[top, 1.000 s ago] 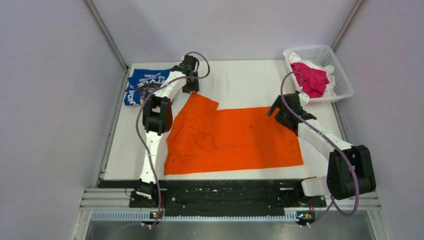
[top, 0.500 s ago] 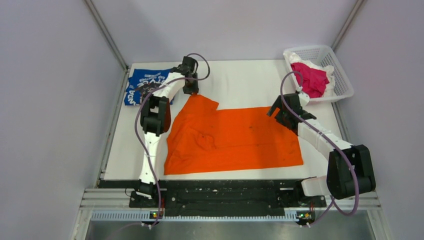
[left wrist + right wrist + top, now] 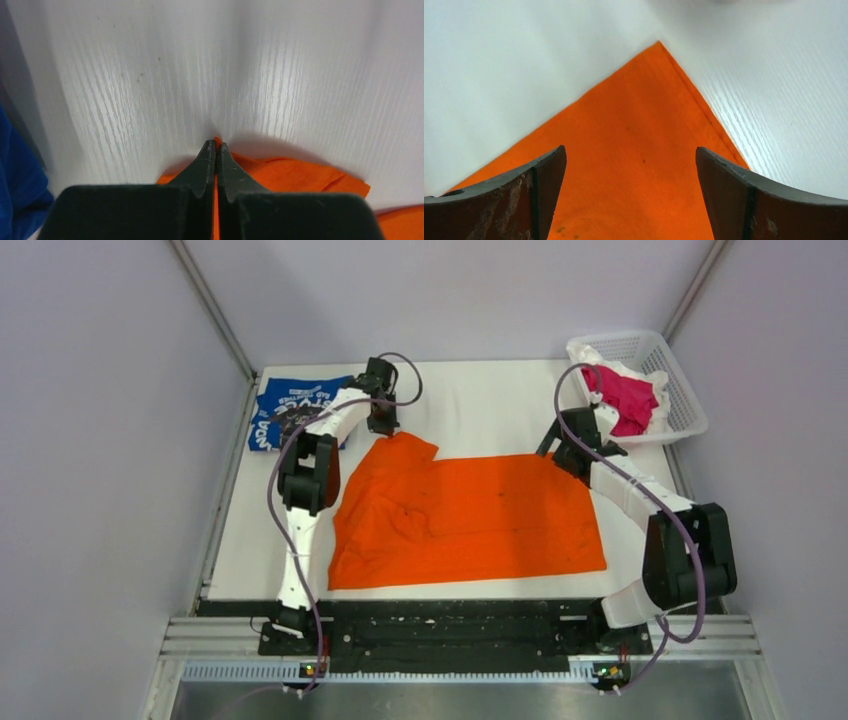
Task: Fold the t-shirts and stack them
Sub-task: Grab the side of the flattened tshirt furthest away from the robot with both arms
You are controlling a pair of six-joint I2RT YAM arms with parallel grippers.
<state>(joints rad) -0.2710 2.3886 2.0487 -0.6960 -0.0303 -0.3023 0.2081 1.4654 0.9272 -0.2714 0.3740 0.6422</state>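
The orange t-shirt (image 3: 470,515) lies spread on the white table, with wrinkles near its left side. My left gripper (image 3: 384,427) is at its far left corner, shut on the orange cloth (image 3: 280,172), which shows between the closed jaws. My right gripper (image 3: 566,452) is open above the shirt's far right corner (image 3: 649,125), jaws wide apart and holding nothing. The blue t-shirt (image 3: 290,410) with white lettering lies folded at the far left corner of the table; a blue edge shows in the left wrist view (image 3: 15,195).
A white mesh basket (image 3: 655,355) holding pink cloth (image 3: 620,395) stands at the far right corner. The enclosure walls close in on both sides of the white table (image 3: 480,400).
My right gripper has moved slightly toward the far side, staying over the shirt's far right corner. My left gripper has barely moved at the far left corner.
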